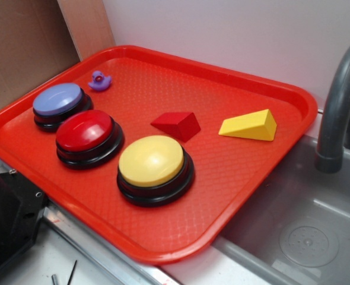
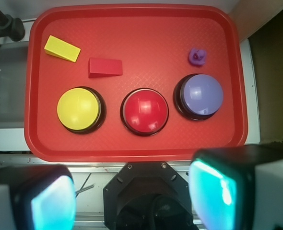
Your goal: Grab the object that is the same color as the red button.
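Note:
The small red wedge block (image 1: pixel 177 124) (image 2: pixel 104 67) lies on the red tray (image 1: pixel 240 178) (image 2: pixel 146 28), between the yellow wedge and the buttons. The red button (image 1: pixel 85 135) (image 2: pixel 144 111), a domed red cap on a black base, is the middle one of three. In the wrist view my gripper (image 2: pixel 134 199) hangs high above the tray's near edge, over the robot base. It is open, and its two teal pads (image 2: pixel 53 206) stand far apart with nothing between them. In the exterior view the gripper is out of sight.
On the tray a yellow button (image 1: pixel 154 167) (image 2: pixel 79 109), a lavender-blue button (image 1: pixel 60 104) (image 2: pixel 200 95), a yellow wedge (image 1: pixel 250 126) (image 2: pixel 61 48) and a small purple duck (image 1: pixel 99 81) (image 2: pixel 197 56). A grey sink (image 1: pixel 305 237) with a faucet (image 1: pixel 339 107) lies beside the tray.

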Controlling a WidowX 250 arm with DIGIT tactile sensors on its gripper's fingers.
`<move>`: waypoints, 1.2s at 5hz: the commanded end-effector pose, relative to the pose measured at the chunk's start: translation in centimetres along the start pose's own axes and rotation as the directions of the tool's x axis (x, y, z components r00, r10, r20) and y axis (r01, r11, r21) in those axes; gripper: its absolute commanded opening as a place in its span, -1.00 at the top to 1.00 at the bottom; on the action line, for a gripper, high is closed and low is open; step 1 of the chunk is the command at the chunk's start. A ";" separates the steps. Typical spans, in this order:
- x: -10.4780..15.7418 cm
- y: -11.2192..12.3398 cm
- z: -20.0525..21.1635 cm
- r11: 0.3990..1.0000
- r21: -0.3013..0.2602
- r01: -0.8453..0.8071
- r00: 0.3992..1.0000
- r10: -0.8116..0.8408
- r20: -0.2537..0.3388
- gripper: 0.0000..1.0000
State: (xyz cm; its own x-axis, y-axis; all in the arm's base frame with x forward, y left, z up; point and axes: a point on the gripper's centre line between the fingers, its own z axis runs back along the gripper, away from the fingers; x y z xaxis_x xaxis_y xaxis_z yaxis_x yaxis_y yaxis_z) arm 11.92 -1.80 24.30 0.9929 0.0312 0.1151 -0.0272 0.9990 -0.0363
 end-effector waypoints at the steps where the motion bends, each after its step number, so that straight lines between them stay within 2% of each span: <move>1: 0.0 0.0 0.0 1.000 0.000 0.000 1.000 0.000 0.000 -1.00; 2: 1.1 -0.9 -0.9 0.982 0.014 0.189 0.981 -0.190 0.037 -1.00; 3: 3.2 -1.6 -2.9 0.938 -0.026 0.345 0.938 -0.344 0.030 -1.00; 4: 4.9 -2.2 -4.7 0.868 -0.061 0.492 0.870 -0.489 0.058 -1.00; 5: 7.2 -2.2 -7.2 0.716 -0.120 0.687 0.726 -0.676 0.123 -1.00; 6: 8.4 -2.3 -9.3 0.581 -0.128 0.804 0.595 -0.784 0.179 -1.00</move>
State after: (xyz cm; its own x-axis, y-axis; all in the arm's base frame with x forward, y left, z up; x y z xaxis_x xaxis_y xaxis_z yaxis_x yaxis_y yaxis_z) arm 21.61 -3.70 15.27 0.5917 -0.7622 0.2626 0.8011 0.5925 -0.0852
